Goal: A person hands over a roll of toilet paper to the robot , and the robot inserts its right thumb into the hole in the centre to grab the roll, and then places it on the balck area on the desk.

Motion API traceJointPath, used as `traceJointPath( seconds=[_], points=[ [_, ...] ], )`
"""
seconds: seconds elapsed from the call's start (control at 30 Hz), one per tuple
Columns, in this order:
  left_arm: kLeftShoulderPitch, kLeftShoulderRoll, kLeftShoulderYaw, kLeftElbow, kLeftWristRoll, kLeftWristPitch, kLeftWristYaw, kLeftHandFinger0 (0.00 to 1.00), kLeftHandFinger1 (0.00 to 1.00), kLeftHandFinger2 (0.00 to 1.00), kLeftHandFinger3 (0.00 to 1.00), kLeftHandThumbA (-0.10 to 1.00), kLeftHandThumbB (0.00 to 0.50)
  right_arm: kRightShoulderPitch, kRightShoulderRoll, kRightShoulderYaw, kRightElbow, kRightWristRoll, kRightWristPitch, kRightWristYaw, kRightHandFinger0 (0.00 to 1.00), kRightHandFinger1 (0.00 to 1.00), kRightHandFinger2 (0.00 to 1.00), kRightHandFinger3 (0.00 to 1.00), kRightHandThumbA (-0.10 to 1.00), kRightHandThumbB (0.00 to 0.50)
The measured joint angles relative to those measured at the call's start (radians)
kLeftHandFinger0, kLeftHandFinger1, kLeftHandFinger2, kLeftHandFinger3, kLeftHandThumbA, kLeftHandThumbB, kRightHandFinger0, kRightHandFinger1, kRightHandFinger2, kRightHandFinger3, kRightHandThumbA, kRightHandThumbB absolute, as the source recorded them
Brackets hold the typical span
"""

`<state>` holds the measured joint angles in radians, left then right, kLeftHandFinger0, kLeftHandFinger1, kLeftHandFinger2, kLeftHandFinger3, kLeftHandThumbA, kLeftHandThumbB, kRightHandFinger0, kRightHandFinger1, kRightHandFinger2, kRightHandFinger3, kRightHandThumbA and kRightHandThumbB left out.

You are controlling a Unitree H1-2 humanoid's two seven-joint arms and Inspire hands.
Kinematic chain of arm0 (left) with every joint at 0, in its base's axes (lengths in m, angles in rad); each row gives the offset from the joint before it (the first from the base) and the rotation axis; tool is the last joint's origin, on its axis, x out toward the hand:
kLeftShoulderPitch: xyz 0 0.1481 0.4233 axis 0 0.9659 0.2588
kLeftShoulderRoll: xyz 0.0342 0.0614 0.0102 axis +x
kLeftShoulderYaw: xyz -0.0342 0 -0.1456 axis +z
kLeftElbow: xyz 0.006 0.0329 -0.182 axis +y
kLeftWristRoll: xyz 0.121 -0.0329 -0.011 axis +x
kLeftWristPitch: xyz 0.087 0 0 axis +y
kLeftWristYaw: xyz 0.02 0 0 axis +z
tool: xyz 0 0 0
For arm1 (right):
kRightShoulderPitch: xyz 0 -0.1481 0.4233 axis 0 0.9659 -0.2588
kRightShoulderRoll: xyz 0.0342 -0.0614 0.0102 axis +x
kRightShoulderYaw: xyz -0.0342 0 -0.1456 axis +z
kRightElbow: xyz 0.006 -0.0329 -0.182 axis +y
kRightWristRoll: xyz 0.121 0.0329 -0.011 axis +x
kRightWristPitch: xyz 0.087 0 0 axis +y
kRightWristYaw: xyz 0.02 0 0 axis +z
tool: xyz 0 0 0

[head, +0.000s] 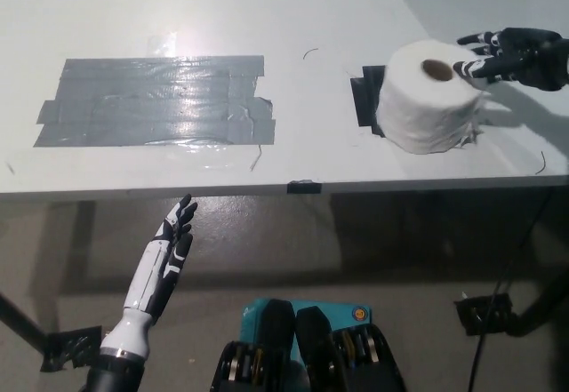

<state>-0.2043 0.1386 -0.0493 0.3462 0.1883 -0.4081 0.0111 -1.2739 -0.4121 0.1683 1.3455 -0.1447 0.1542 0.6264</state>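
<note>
White left hand rested open at seven o'clock below the white desk, white toilet paper roll stood on end over the black taped patch at two o'clock, core hole faced upward, black right hand spread open just beside its top rim, nothing gripped.

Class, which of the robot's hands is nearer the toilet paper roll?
Right. The black right hand is at the toilet paper roll's upper right edge; the white left hand hangs below the desk, far left.
</note>
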Motion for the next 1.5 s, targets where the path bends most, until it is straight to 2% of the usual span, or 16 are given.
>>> traceJointPath(
  seconds=[0.13,0.17,0.27,0.4,0.47,0.5,0.53,0.63,0.67,0.73,0.83,0.93,0.97,1.0,1.27,1.5],
  points=[
    [0.000,0.000,0.000,0.000,0.001,0.000,0.000,1.00,1.00,1.00,1.00,1.00,0.123,0.000,0.024,-0.034,-0.019,0.011,0.000,-0.015,1.00,1.00,1.00,1.00,0.31,0.340],
    [0.000,0.000,0.000,0.000,0.001,0.000,0.000,1.00,1.00,1.00,1.00,1.00,0.125,0.000,0.027,-0.037,-0.021,0.012,-0.001,-0.019,1.00,1.00,1.00,1.00,0.39,0.329],
    [0.000,0.000,0.000,0.000,0.001,-0.001,0.000,1.00,1.00,1.00,1.00,1.00,0.128,0.000,0.045,-0.049,-0.023,0.016,-0.018,-0.033,1.00,1.00,1.00,1.00,0.44,0.340],
    [0.000,0.000,0.000,-0.001,0.000,0.000,0.000,1.00,1.00,1.00,1.00,1.00,0.133,0.000,0.053,-0.053,-0.025,0.016,-0.035,-0.049,1.00,1.00,1.00,1.00,0.56,0.388],
    [0.000,0.000,0.000,-0.004,0.000,0.001,0.000,1.00,1.00,1.00,1.00,1.00,0.137,0.002,0.054,-0.053,-0.033,0.016,-0.049,-0.063,1.00,1.00,1.00,1.00,0.58,0.355],
    [0.000,0.000,0.000,-0.005,0.000,0.001,0.000,1.00,1.00,1.00,1.00,1.00,0.144,0.004,0.054,-0.053,-0.039,0.015,-0.055,-0.070,1.00,1.00,1.00,1.00,0.60,0.364],
    [0.000,0.000,0.000,-0.005,0.000,0.001,0.000,1.00,1.00,1.00,1.00,1.00,0.145,0.005,0.054,-0.053,-0.043,0.015,-0.059,-0.075,1.00,1.00,1.00,1.00,0.68,0.372],
    [0.000,0.000,-0.001,-0.004,0.000,0.000,0.000,1.00,1.00,1.00,1.00,1.00,0.138,0.010,0.055,-0.066,-0.066,0.016,-0.065,-0.104,1.00,1.00,1.00,1.00,0.65,0.361],
    [0.000,0.000,-0.001,-0.004,0.000,0.000,0.000,1.00,1.00,1.00,1.00,1.00,0.138,0.011,0.055,-0.077,-0.080,0.018,-0.065,-0.115,1.00,1.00,1.00,1.00,0.72,0.413],
    [-0.003,0.000,0.000,-0.003,0.000,0.000,0.000,1.00,1.00,1.00,1.00,1.00,0.140,0.017,0.054,-0.106,-0.126,0.025,-0.087,-0.140,1.00,1.00,1.00,1.00,0.76,0.420],
    [-0.010,0.000,0.000,0.000,0.000,0.000,0.000,1.00,1.00,1.00,1.00,1.00,0.156,0.025,0.054,-0.139,-0.203,0.036,-0.117,-0.169,1.00,1.00,1.00,1.00,0.88,0.387],
    [-0.025,-0.001,0.001,0.003,-0.001,0.001,0.000,1.00,1.00,1.00,1.00,1.00,0.151,0.041,0.054,-0.149,-0.344,0.036,-0.135,-0.206,1.00,1.00,1.00,1.00,0.85,0.402],
    [-0.026,-0.001,0.001,0.004,-0.001,0.001,0.000,1.00,1.00,1.00,1.00,1.00,0.151,0.045,0.054,-0.149,-0.364,0.035,-0.135,-0.210,1.00,1.00,1.00,1.00,0.83,0.364],
    [-0.029,-0.002,0.001,0.005,-0.001,0.001,0.000,1.00,1.00,1.00,1.00,1.00,0.152,0.054,0.055,-0.149,-0.408,0.034,-0.135,-0.216,1.00,1.00,1.00,1.00,0.83,0.360],
    [-0.046,-0.002,0.002,0.018,-0.001,0.002,0.000,1.00,1.00,1.00,1.00,1.00,0.141,0.134,0.059,-0.151,-0.687,0.033,-0.122,-0.234,1.00,1.00,1.00,1.00,0.95,0.384],
    [-0.060,-0.004,0.002,0.039,-0.001,0.005,0.000,1.00,1.00,1.00,1.00,1.00,0.159,0.228,0.068,-0.152,-0.894,0.033,-0.099,-0.236,1.00,1.00,1.00,1.00,0.86,0.362]
  ],
)
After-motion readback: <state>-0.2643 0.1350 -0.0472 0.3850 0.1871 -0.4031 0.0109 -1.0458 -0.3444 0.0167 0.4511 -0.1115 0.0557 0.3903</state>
